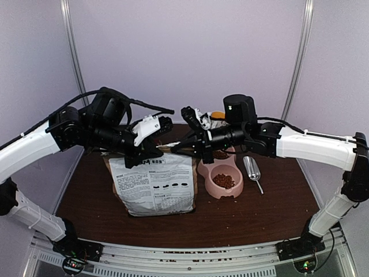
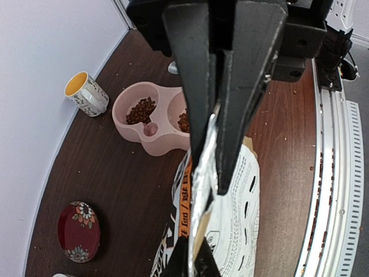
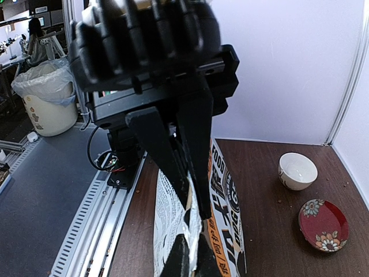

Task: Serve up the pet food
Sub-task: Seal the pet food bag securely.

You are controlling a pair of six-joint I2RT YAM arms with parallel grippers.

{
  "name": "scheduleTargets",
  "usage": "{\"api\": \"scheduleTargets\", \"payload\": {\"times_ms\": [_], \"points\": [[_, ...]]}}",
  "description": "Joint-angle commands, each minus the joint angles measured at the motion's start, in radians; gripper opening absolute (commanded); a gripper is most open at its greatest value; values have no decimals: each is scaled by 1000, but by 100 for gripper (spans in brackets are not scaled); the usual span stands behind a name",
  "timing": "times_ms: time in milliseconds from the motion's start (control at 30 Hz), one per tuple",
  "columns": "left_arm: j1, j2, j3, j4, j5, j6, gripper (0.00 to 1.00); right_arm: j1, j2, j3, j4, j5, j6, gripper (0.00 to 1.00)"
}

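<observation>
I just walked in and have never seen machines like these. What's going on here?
Two robot arms are serving pet food. The left hand and the right hand each pinch the top edge of the food bag. Beside the bag, a pink double bowl already holds brown kibble. A metal scoop lies next to the bowl.

pet food bag [image 1: 153,184]: white face, black print, orange band with black lettering down the side, silver foil lining at the mouth. kibble [image 1: 223,182] brown, in a pale pink double bowl [image 1: 222,195]. scoop [image 1: 252,168] bare silver metal. table [image 1: 259,213] dark brown. mug [image 2: 86,93] off-white with small dark floral specks, yellow-orange inside. saucer [image 2: 79,232] dark red with flower motifs. cup [image 3: 297,171] plain cream. left arm [image 1: 26,151] and right arm [image 1: 314,144] white shells, black joints. left gripper [image 2: 212,182] and right gripper [image 3: 195,199] black. wall [image 1: 184,52] pale lilac.
</observation>
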Motion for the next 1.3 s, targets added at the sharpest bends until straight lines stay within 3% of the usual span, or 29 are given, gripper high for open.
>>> {"api": "scheduleTargets", "payload": {"times_ms": [0, 200, 267, 333, 433, 500, 800, 900, 1033, 1067, 1100, 1133, 1267], "points": [[37, -33, 4, -28, -65, 4, 0, 1, -61, -11, -1, -31, -7, 0], [39, -50, -4, -40, -65, -4, 0, 1, -66, -18, 10, -33, -12, 0], [39, -56, -4, -48, -68, -6, 17, 0, -70, -22, 5, -29, -15, 0], [41, -68, -8, -51, -70, -7, 22, -2, -76, -27, 3, -26, -17, 0], [45, -77, -15, -61, -67, -3, 13, -3, -89, -37, 1, -19, -18, 0], [52, -80, -20, -67, -61, -3, 0, -3, -97, -45, 2, -14, -18, 0], [63, -103, -28, -69, -38, 2, 0, -5, -127, -66, -4, 4, -17, 0], [65, -113, -35, -83, -41, 4, 15, -5, -134, -67, -15, 7, -24, 0], [68, -140, -59, -83, -60, -2, 19, -5, -135, -55, -43, 10, -40, 0], [70, -148, -65, -83, -65, -6, 16, -8, -136, -54, -49, 12, -43, 0], [71, -154, -70, -83, -73, -9, 3, -9, -137, -51, -53, 12, -46, 0], [72, -164, -75, -83, -80, -13, 0, -9, -138, -50, -57, 12, -49, 0], [81, -197, -94, -72, -81, -25, 0, -12, -135, -43, -68, 14, -54, 0]]}}
